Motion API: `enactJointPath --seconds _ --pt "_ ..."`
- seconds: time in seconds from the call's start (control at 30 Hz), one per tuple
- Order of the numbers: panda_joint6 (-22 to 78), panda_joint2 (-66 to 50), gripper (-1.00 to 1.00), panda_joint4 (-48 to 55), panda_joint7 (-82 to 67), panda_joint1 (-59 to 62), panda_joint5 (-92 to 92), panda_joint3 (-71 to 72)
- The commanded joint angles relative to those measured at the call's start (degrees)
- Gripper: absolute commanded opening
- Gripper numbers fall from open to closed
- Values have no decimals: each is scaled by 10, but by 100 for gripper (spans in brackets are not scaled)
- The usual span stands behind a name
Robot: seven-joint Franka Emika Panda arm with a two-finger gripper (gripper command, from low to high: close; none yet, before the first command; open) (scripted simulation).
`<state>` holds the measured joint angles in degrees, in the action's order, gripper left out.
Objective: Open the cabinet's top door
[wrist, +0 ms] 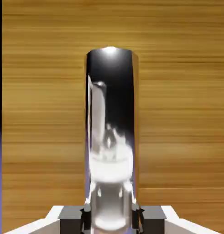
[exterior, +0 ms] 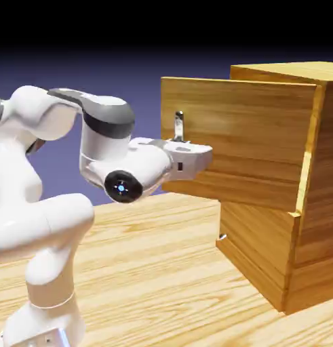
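We see one tool (wrist: 111, 221) clamped on one silver handle (wrist: 111, 132); one top door (exterior: 237, 142) stands swung open from one cabinet (exterior: 318, 190) at the desk's (exterior: 148, 271) right edge in the exterior view.

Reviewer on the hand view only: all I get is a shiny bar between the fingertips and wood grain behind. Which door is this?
Observer: The upper one; in the exterior view the top door stands swung out from the cabinet.
Operator: And the lower panel?
Observer: The lower panel sits below it, not swung out with it.
Operator: Where does the arm come from?
Observer: The arm reaches in from the exterior view's left, its pincer closed on the handle.
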<state>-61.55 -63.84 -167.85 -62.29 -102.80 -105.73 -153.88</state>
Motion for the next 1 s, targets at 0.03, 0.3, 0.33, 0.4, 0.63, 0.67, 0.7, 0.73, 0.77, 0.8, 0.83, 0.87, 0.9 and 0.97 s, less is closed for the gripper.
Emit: enactJointPath --seconds 0.03,0.3,0.33,0.4,0.63,0.67,0.7,0.73,0.77,0.8,0.83,0.87,0.9,0.97 --pt "33 42 -100 20 -32 23 44 -12" --pt "118 208 -100 122 -149 86 209 -32" --pt "124 228 -100 136 -161 91 228 -32" --pt "136 270 -100 167 -185 99 265 -33" --pt "165 415 -100 286 -247 113 384 -28" --pt "169 436 -100 304 -254 113 400 -27" --pt "173 457 -100 323 -259 114 415 -26" --pt "177 478 -100 343 -264 113 430 -24" --pt "181 498 -100 363 -268 113 445 -23" --pt "185 519 -100 383 -271 112 459 -21" --pt "190 540 -100 404 -274 111 472 -19" --pt "195 560 -100 424 -276 110 486 -17" --pt "199 581 -100 445 -277 108 498 -15" --pt "209 620 -100 487 -278 104 522 -10"
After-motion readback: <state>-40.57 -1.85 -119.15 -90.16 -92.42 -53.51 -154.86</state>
